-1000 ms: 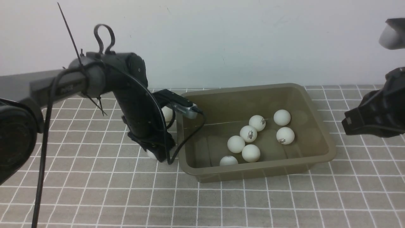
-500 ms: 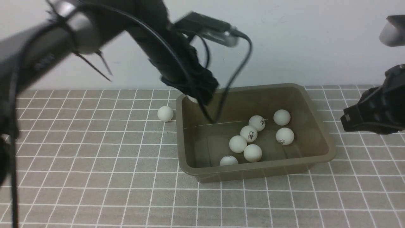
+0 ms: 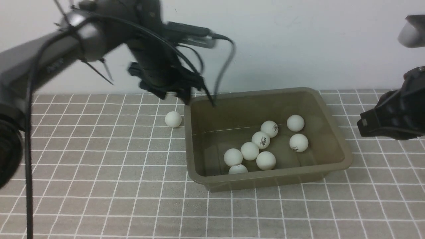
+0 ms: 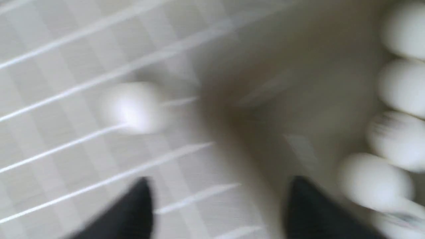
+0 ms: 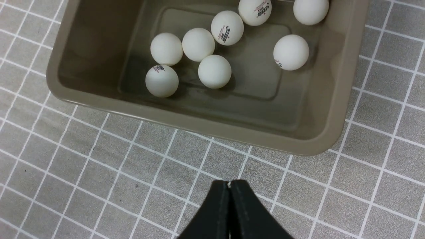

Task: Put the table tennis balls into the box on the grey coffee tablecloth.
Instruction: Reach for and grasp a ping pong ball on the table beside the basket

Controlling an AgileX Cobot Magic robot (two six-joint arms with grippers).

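Note:
The olive-green box point(image 3: 272, 181) stands on the grey coffee tablecloth point(image 3: 99, 186) and holds several white table tennis balls point(image 3: 260, 140). One ball point(image 3: 173, 119) lies on the cloth just outside the box's left wall. My left gripper point(image 3: 181, 93) hangs open and empty above the box's far left corner. The left wrist view is blurred: open gripper point(image 4: 220, 199), the loose ball point(image 4: 132, 106), the box point(image 4: 282, 83). My right gripper point(image 5: 229, 183) is shut and empty over the cloth, right of the box point(image 5: 199, 124); it also shows in the front view point(image 3: 391, 122).
A plain white wall runs behind the table. The left arm's black cables point(image 3: 225, 63) hang over the box's far left corner.
My left gripper rose from the cloth beside the box with a ball, swung over the box's far left corner and opened. One more ball now lies in the box. The right arm barely moved.

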